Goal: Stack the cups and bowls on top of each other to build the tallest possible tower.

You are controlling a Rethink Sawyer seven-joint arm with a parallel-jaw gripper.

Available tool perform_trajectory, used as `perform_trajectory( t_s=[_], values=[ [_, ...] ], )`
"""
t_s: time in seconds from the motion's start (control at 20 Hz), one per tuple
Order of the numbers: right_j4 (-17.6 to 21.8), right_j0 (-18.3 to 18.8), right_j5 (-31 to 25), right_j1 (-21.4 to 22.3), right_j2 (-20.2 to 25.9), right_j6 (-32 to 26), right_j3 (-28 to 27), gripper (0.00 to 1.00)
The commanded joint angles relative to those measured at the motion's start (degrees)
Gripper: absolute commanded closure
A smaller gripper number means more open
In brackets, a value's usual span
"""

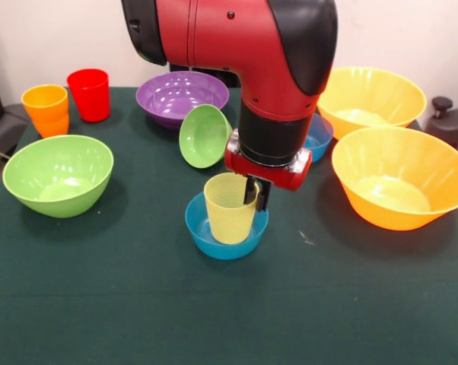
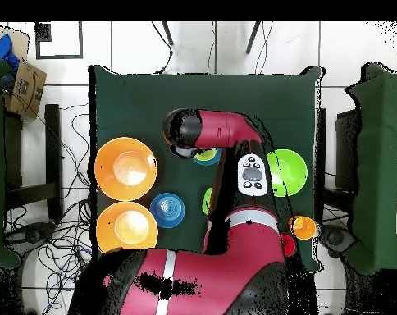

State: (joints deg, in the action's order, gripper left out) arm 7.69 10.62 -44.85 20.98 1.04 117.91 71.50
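Note:
A pale yellow cup [image 1: 229, 207] stands inside a small blue bowl [image 1: 214, 237] at the table's middle; from above this pair [image 2: 207, 157] peeks out beside the arm. My gripper [image 1: 257, 202] reaches down onto the cup's right rim, its black fingers [image 1: 262, 195] straddling the wall and shut on it. Just behind, a small green bowl [image 1: 205, 135] lies tipped on its side against the purple bowl [image 1: 182, 95]. An orange cup [image 1: 46, 109] and a red cup [image 1: 89, 93] stand at the back left. No tower stands beyond this pair.
A large green bowl [image 1: 58, 173] sits at the left. Two very large orange bowls [image 1: 372, 95] [image 1: 402, 176] fill the right side, with a second small blue bowl [image 1: 319, 137] tucked behind my arm. A black object [image 1: 450, 122] sits off the right table edge.

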Motion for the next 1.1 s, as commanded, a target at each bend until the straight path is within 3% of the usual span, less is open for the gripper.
perform_trajectory(
  t_s=[0.05, 0.6, 1.1],
  values=[
    [4.6, 1.1, -0.2, -1.1, 2.5, -4.9, 2.2, 0.00],
    [3.2, 0.3, -7.7, 1.4, 3.0, -6.6, -0.3, 0.00],
    [2.5, 1.5, -11.1, 3.5, 4.4, -8.3, -1.7, 0.00]
  ],
)
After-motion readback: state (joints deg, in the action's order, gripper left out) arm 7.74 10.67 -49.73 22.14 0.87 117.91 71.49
